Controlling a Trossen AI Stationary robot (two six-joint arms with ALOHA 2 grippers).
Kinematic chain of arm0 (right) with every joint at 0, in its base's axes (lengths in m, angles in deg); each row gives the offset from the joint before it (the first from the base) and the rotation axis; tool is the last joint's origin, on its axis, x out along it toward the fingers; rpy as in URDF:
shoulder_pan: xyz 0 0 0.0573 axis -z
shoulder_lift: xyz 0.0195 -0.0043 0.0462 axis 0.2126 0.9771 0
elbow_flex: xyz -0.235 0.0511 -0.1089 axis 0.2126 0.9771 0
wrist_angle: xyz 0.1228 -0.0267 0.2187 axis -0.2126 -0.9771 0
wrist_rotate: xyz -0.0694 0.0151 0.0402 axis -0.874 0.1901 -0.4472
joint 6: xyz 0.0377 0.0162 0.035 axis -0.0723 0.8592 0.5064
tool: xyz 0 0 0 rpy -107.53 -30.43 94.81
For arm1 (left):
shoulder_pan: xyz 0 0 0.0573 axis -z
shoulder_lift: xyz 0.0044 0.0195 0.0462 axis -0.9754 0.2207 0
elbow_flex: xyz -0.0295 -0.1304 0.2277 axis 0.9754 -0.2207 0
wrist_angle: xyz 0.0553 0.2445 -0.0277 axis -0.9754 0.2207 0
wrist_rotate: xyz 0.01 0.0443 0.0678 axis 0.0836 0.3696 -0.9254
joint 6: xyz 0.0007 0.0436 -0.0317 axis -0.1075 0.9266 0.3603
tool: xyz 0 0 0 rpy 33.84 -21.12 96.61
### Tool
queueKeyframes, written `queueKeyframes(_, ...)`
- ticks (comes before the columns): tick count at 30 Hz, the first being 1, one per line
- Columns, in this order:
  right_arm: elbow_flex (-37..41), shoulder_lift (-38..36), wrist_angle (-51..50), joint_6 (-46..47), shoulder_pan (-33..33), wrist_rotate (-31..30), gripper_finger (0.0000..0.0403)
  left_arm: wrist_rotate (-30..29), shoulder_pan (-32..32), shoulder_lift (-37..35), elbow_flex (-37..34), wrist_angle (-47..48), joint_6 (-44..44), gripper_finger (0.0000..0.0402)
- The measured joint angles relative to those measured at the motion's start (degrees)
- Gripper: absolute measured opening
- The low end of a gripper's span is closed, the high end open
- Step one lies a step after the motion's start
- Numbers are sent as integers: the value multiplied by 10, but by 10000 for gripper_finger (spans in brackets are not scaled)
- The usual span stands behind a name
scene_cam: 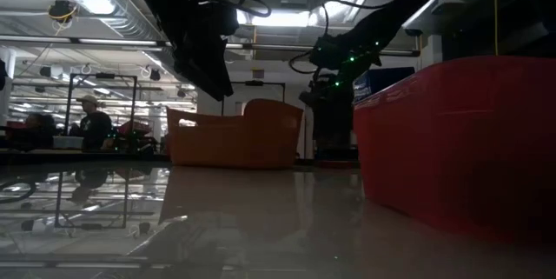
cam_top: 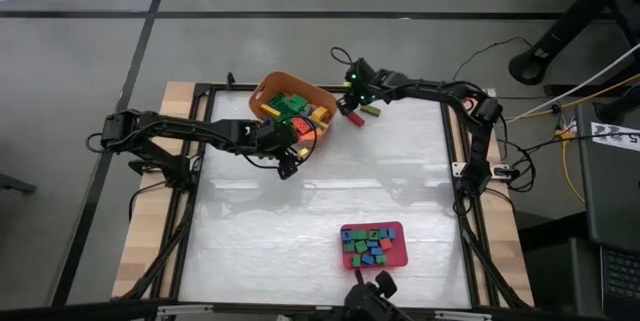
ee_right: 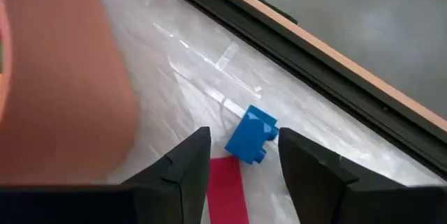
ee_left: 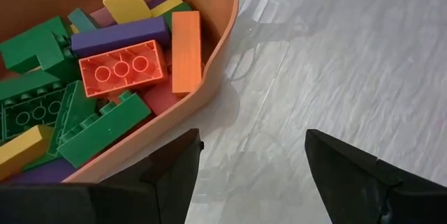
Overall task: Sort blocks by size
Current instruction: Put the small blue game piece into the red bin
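Observation:
The orange tub [cam_top: 290, 109] at the table's far middle holds many long blocks [ee_left: 122, 70]: green, red, yellow, purple, orange. My left gripper [ee_left: 253, 154] hovers open over bare table just by the tub's near wall, with nothing between its fingers. My right gripper [ee_right: 244, 161] is at the tub's right side, part open above a red block [cam_top: 352, 118]. A blue block [ee_right: 251, 135] shows just past the red one's far end; whether the two are joined I cannot tell. A yellow block [cam_top: 371, 109] lies beside that gripper. My right gripper has nothing between its two fingers, and the red block lies on the table below them. The fingers slant down toward the table's far edge.
A pink-red tray [cam_top: 373, 246] with several small blocks sits near the table's front edge, right of the middle; in the low view it fills the right side [scene_cam: 460, 140]. The table's black frame [ee_right: 293, 49] runs close behind the right gripper. A person stands in the room beyond [scene_cam: 91, 127].

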Motion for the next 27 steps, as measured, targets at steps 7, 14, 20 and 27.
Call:
queueKeyframes(7, 0, 13, 9, 23, -2, -16, 170, 0, 0, 0, 0, 0, 0, 244)
queueKeyframes(14, 0, 37, 13, 35, -3, -20, 170, 0, 0, 0, 0, 0, 0, 244)
queueKeyframes(20, 0, 52, 24, 40, -2, -34, 170, 0, 0, 0, 0, 0, 2, 244)
queueKeyframes(27, 0, 69, 22, 40, -2, -33, 170, 0, 0, 0, 0, 0, 2, 244)
